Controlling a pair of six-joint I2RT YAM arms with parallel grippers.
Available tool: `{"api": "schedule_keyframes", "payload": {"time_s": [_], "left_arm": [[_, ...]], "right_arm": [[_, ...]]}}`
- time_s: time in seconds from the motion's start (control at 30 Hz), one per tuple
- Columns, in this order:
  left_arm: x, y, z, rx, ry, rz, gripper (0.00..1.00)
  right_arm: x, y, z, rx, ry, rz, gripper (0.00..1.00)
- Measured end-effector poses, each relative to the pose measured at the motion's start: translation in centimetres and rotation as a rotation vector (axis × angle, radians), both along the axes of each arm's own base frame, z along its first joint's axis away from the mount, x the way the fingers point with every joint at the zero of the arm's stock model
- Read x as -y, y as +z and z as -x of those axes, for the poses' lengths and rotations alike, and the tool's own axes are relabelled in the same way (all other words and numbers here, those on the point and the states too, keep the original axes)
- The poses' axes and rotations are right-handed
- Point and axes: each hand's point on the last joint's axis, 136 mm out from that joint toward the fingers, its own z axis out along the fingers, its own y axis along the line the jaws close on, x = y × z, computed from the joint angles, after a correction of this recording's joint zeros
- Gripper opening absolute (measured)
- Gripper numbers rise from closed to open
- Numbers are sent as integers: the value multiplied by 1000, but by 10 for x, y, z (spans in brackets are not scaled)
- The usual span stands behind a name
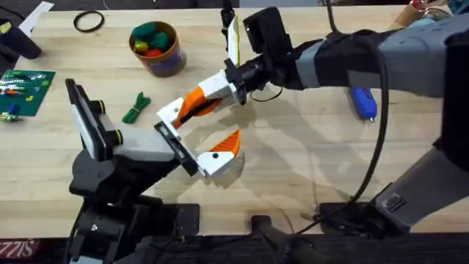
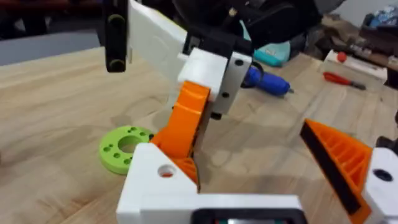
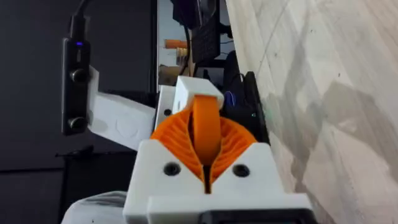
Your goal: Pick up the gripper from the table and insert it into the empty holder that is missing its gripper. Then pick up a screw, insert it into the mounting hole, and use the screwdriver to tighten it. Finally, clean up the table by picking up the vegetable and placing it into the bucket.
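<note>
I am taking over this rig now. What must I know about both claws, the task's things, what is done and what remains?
Left claw: open, low over the table.
Right claw: shut on the orange finger piece, holding it at the left claw's white holder. I cannot tell if it is fully seated.
Screw: on the table beside the left claw.
Screwdriver: lying on the table, right side.
Vegetable: on the table near the bucket.
Done: finger piece picked up and brought to the holder.
Left: finish the insertion, place and tighten the screw, put the vegetable in the bucket.
</note>
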Motion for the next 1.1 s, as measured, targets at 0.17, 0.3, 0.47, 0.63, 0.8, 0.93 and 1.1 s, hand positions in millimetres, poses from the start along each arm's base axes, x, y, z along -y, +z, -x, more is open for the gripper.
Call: {"api": "schedule_keyframes", "payload": {"time_s": [0.17, 0.3, 0.47, 0.63, 0.8, 0.93, 1.1], "left_arm": [[-1, -1, -1, -8, 5, 3, 993], [-1, -1, -1, -11, 7, 2, 993], [-1, -1, -1, -11, 8, 2, 993], [-1, -1, -1, -10, 8, 2, 993], [-1, -1, -1, -11, 8, 2, 993], [1, -1, 1, -9, -12, 2, 993], [6, 0, 9, 0, -63, 0, 993]], "right_arm": [[-2, -2, -1, 6, 14, -20, 10], [-2, -2, -2, -6, 11, -17, 10], [-2, -2, -1, -17, 12, -13, 10], [-2, -2, -1, -20, 11, -12, 7], [-2, -2, -1, -21, 12, -13, 7], [-2, -2, -1, -27, 19, -16, 157], [2, -6, -1, -57, 27, -12, 470]]}}
